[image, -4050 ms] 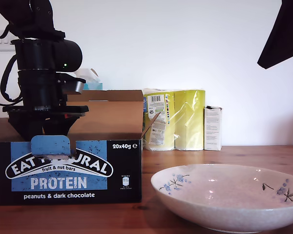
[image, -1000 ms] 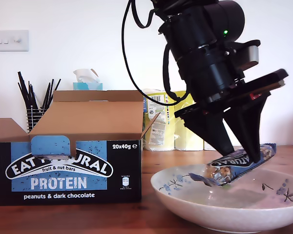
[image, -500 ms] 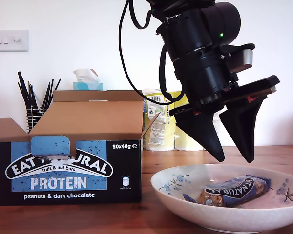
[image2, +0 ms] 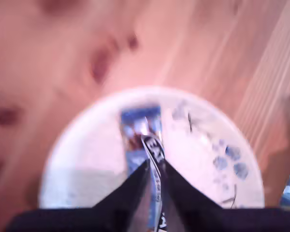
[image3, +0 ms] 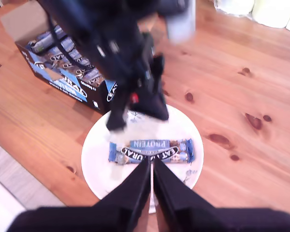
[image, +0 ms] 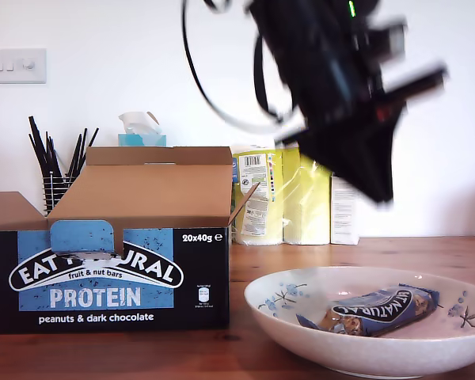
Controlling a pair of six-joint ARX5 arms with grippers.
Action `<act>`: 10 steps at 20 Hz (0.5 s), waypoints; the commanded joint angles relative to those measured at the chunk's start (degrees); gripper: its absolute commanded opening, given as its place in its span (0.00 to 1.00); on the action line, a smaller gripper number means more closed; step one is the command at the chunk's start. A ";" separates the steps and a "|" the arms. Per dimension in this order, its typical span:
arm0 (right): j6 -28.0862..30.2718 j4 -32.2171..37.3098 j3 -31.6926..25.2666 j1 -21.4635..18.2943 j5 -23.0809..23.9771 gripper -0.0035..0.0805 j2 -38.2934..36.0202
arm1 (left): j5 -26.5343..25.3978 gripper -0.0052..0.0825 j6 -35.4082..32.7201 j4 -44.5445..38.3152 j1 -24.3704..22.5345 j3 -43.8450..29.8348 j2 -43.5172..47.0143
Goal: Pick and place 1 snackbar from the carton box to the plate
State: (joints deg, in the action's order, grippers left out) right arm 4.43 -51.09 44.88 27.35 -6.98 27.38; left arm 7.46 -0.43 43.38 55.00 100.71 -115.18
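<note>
Knotty wooden table (image: 427,249). Plate (image: 301,336) sits on it, straight below the first gripper (image: 380,190), well apart from it. Carton box (image: 142,277) stands just beside the plate, off to the exterior view's left of the gripper. Behind the gripper, by the wall: yellow wrapped rolls (image: 301,198) and a small white carton (image: 344,210). Black sticks in a wire holder (image: 55,178) stand behind the box.

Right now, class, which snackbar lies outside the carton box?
The snackbar lying alone in the plate; the other bars sit packed in rows inside the carton box.
</note>
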 commanded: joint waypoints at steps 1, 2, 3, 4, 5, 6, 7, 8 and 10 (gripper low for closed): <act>0.13 2.08 0.52 -0.15 0.04 0.03 0.59 | -1.01 0.04 -0.28 -0.70 -1.60 -0.17 3.74; 0.13 3.10 0.50 -0.15 0.11 0.03 1.07 | -1.16 0.04 -0.28 -0.66 -2.73 -0.17 4.90; 0.13 4.11 0.46 -0.15 0.11 0.03 1.62 | -1.53 0.04 -0.28 -0.68 -4.22 -0.20 6.05; 0.13 5.09 0.44 -0.15 0.11 0.03 2.21 | -1.99 0.04 -0.42 -0.87 -5.57 -0.20 6.95; 0.13 5.97 0.44 -0.15 0.11 0.03 2.97 | -2.25 0.04 -0.57 -1.03 -6.95 -0.22 7.91; 0.13 6.88 0.44 -0.15 0.11 0.03 3.80 | -2.38 0.04 -0.63 -1.01 -8.41 -0.26 8.70; 0.13 7.98 0.44 -0.17 0.09 0.03 4.85 | -2.38 0.04 -0.70 -1.05 -10.10 -0.52 9.57; 0.13 8.96 0.44 -0.15 0.09 0.03 5.84 | -2.38 0.04 -0.76 -1.38 -11.67 -1.20 10.38; 0.11 11.89 0.42 -0.17 0.11 0.03 7.98 | -2.38 0.04 -0.94 -2.84 -14.75 -3.98 12.22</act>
State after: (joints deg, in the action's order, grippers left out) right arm 4.43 -40.53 44.88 27.35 -6.92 35.11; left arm 4.95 -0.71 40.88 40.10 99.13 -104.09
